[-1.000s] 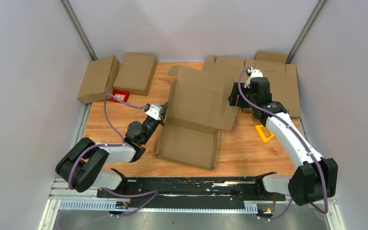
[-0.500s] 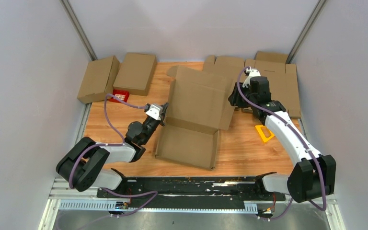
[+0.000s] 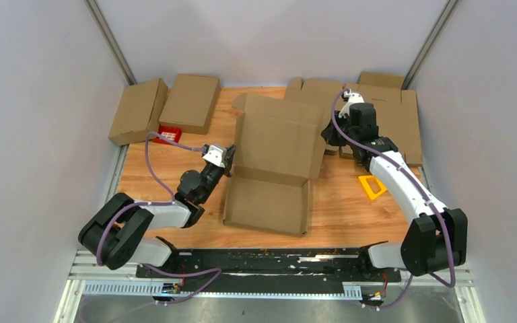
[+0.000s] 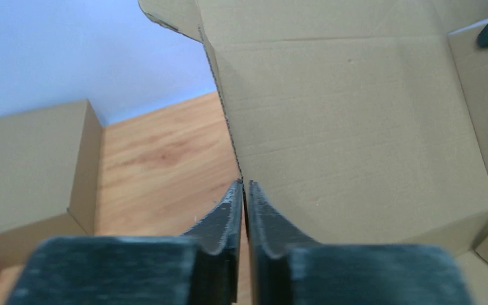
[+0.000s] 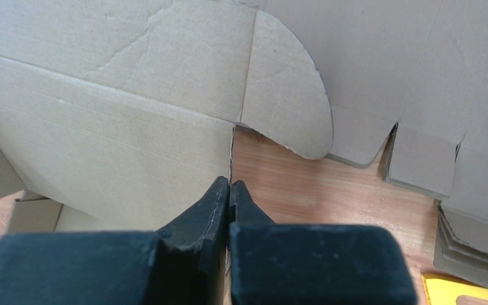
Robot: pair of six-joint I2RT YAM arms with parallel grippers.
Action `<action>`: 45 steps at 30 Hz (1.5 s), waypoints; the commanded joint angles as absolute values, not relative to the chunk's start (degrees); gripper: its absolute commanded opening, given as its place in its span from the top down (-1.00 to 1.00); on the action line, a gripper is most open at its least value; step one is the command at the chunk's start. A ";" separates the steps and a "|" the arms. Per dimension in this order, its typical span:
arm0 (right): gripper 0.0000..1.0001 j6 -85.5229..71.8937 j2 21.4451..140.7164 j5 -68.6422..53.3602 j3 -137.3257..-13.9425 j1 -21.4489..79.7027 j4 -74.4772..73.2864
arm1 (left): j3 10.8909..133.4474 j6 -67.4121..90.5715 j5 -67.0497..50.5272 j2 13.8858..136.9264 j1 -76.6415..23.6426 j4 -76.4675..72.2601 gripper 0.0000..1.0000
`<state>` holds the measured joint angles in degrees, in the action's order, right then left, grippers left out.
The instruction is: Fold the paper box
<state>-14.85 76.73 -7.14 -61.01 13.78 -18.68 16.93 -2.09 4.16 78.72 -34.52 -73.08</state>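
The paper box (image 3: 276, 145) lies half unfolded in the middle of the wooden table, its flat front panel (image 3: 266, 205) towards me and its large back panel raised. My left gripper (image 3: 229, 156) is shut on the left edge of that raised panel; in the left wrist view the box (image 4: 356, 127) edge runs into the pinched left gripper (image 4: 245, 184). My right gripper (image 3: 328, 138) is shut on the panel's right edge. The right wrist view shows the box (image 5: 101, 146) with its edge caught in the right gripper (image 5: 230, 183), beside a rounded flap (image 5: 289, 95).
Two closed cardboard boxes (image 3: 138, 111) (image 3: 190, 102) sit at the back left, with a small red object (image 3: 169, 133) in front of them. A stack of flat cardboard blanks (image 3: 394, 118) fills the back right. A yellow piece (image 3: 371, 187) lies by the right arm.
The right gripper has shut on the right edge of the raised panel. The panel stands a little more upright and the box has slid slightly right. The left gripper has kept its grip.
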 commanded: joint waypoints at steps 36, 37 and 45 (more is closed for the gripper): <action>1.00 -6.39 64.93 -14.84 -53.14 16.61 -1.36 | 44.04 18.12 -19.59 76.36 -14.42 -29.77 -0.21; 1.00 -6.30 64.87 -14.78 -53.06 16.61 -1.36 | 44.53 18.33 -20.74 76.42 -14.41 -29.52 -0.01; 1.00 -7.74 65.14 -14.26 -53.21 16.61 -0.50 | 45.24 18.55 -27.12 77.45 -14.54 -29.70 0.92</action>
